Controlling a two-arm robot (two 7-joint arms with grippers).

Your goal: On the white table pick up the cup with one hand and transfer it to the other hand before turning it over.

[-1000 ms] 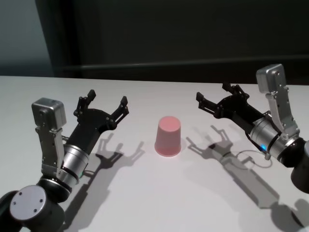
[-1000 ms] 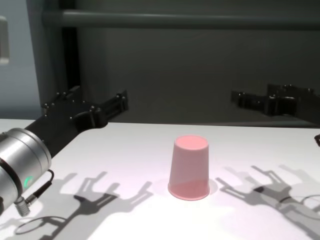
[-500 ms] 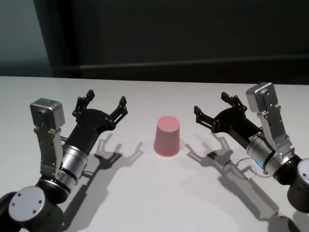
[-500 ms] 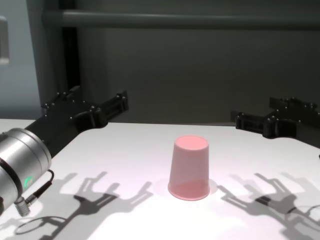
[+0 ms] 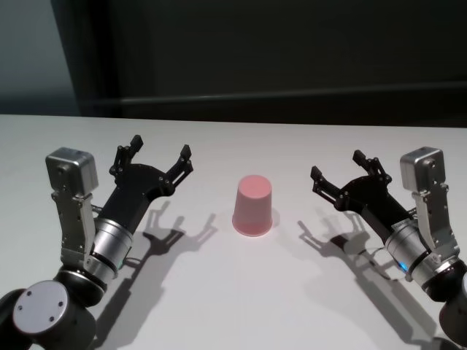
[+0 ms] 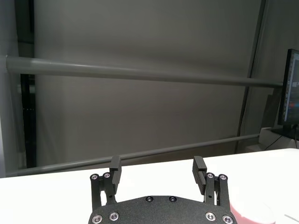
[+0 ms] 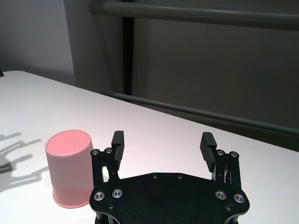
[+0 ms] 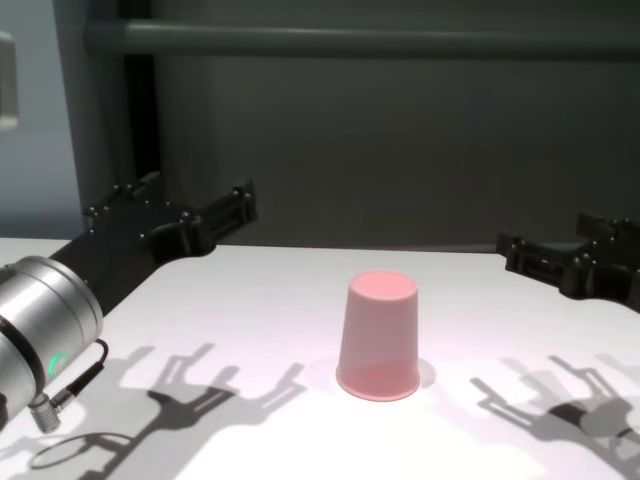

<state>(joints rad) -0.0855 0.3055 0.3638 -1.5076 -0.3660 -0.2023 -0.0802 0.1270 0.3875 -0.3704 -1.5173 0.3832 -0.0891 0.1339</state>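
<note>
1. From my station, the room behind the rig was dim: a dark grey wall [image 8: 400, 150] ran the full width of the chest view, crossed high up by a horizontal grey rail [image 8: 350, 38], with a paler blue-grey patch off at the robot's left.
2. In the left wrist view I could make out the same rail and a lower one against that wall and the edge of a monitor [image 6: 292, 88] at the frame's side.
3. The white table [image 5: 241, 292] filled the lower part of the head view, matte and plain, carrying hard-edged shadows of both arms.
4. The left arm reached in from the near left corner, its left gripper [image 5: 158, 156] raised above the table, left of the cup and clear of it, fingers spread wide with nothing between them.
5. The right arm came in from the near right corner; I saw the right gripper [image 5: 343, 168] hovering right of the cup, apart from it, fingers likewise spread wide and holding nothing.
6. The cup [image 5: 254, 205] sat upside down on the table between the two grippers, wide rim flat on the surface, narrow base up, touched by neither.
</note>
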